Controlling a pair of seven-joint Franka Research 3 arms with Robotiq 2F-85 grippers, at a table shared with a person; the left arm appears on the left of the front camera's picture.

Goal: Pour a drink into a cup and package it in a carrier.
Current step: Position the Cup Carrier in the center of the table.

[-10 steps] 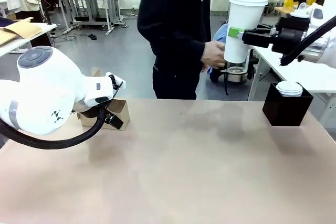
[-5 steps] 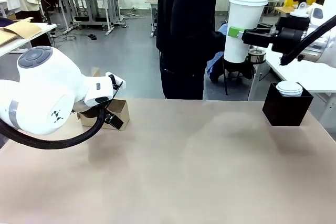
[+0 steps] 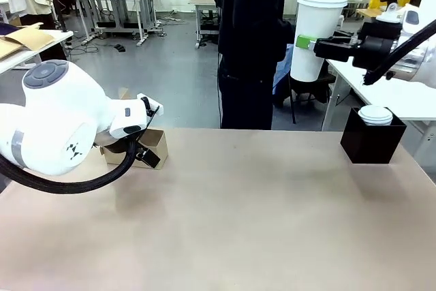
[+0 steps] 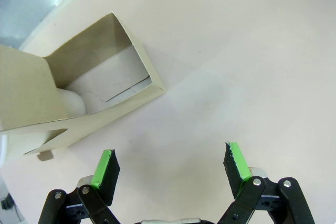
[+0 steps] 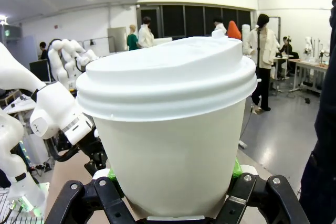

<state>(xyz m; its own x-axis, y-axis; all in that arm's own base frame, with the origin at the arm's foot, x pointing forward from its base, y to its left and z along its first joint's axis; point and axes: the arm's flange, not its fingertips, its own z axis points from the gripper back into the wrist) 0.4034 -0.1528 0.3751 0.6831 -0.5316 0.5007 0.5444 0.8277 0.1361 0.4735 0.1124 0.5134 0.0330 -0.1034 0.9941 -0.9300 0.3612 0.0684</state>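
Farthest left, the left arm (image 3: pixel 54 124) bulks over the table (image 3: pixel 245 223), its wrist turned down just beside the carrier (image 3: pixel 155 145). In the left wrist view the left gripper (image 4: pixel 170 165) hangs with its green pads (image 4: pixel 234 158) spread wide and nothing between them, just short of the carrier (image 4: pixel 84 90). The carrier shows there as open brown cardboard with a flap standing on one side, and its cup holes are not clear from that angle. It sits on the table toward the far edge. Right of the carrier, beyond that far edge, a person (image 3: pixel 252 46) in dark clothes stands. Farther right again, well apart from the carrier and high above its level, the cup (image 3: pixel 315 32) is upright with a white domed lid on. The right gripper (image 3: pixel 306 42) clamps it at mid-height, and the right wrist view shows the pads (image 5: pixel 235 169) pressed on either side of the cup (image 5: pixel 173 145). What is inside is hidden by the lid. Farthest right of the carrier, a black box (image 3: pixel 371 142) holds a stack of white lids (image 3: pixel 375 114).

Going by the lid, pouring and capping look finished, and packaging is the step in hand. The next move calls for carrying the cup leftward and down to the carrier. The cup should be kept upright, its base lined up with a hole, and released only once it is seated. The left gripper could steady the light cardboard meanwhile
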